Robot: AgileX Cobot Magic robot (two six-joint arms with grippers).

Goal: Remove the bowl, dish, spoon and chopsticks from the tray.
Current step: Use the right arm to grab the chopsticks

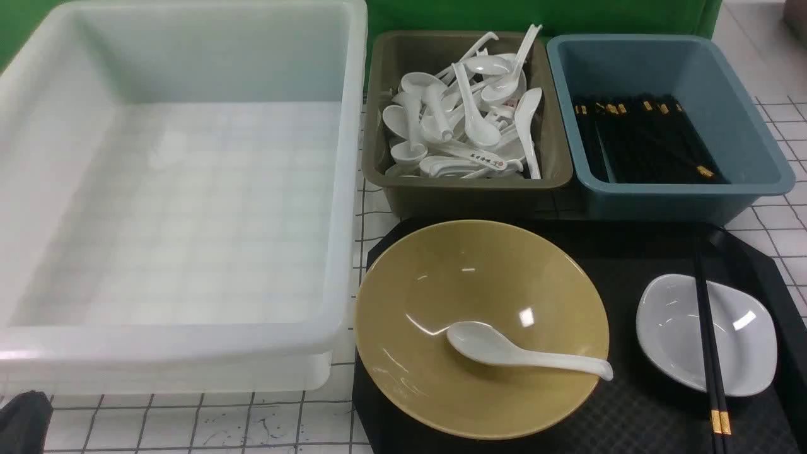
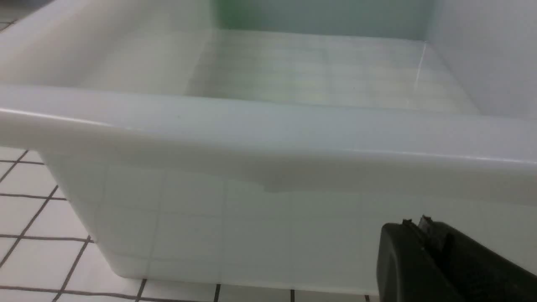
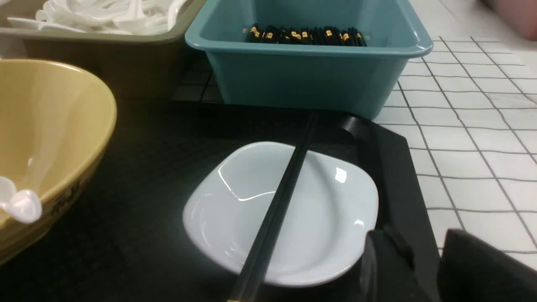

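Tray (image 1: pixel 630 252), black rectangular plastic, diamond-textured, lower right of the front frame: we count all four items aboard.
Right gripper (image 3: pixel 432 268): jaws parted, nothing between them, poised just beside the small glossy white rounded-square dish (image 3: pixel 319 226).
Pair of thin black gold-banded chopsticks (image 3: pixel 277 209): lying across that dish.
Wide mustard-yellow glossy bowl (image 1: pixel 441 296): left part of the tray, plain white soup spoon (image 1: pixel 523 353) inside, handle over the rim.
Left gripper (image 2: pixel 415 224): clenched, empty, beside the large translucent white tub (image 2: pixel 251 138).
Olive bin (image 1: pixel 466 195) of spoons, blue bin (image 1: pixel 668 202) of chopsticks: behind the tray.
We judge nothing cleared yet; all four are left to move.
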